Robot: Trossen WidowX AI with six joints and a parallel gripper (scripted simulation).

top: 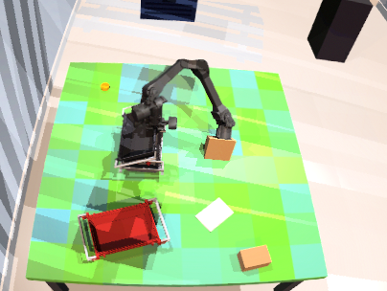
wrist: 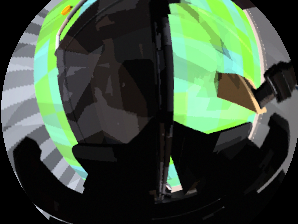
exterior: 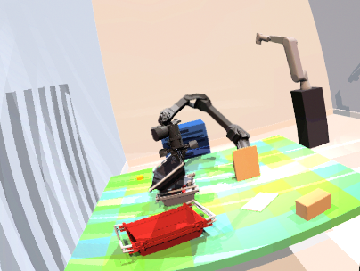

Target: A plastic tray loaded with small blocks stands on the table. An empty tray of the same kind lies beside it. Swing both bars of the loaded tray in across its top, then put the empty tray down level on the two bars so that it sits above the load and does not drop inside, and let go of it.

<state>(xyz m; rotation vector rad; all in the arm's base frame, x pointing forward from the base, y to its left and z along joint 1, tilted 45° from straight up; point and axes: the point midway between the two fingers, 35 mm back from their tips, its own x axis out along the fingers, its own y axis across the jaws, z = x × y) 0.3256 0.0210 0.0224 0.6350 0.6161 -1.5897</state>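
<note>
A black empty tray (top: 133,141) (exterior: 166,174) (wrist: 105,95) is held by one long side and leans steeply, with its other side lower. One of its pale wire bars shows at the near end. My gripper (top: 159,125) (exterior: 179,160) (wrist: 157,120) is shut on that long rim. Directly under it stands the loaded tray, a grey one (exterior: 175,199), mostly hidden by the black tray. A bit of red load (top: 148,164) shows at its near end. Pale bars show around that end; which lie across its top, and whether the trays touch, I cannot tell.
A red tray (top: 125,231) (exterior: 162,226) with white bars out over its ends stands nearer the front. An orange box (top: 219,148) (exterior: 246,163) stands right of the trays. A white sheet (top: 215,214), a smaller orange block (top: 255,257) and a small orange thing (top: 104,86) lie farther off.
</note>
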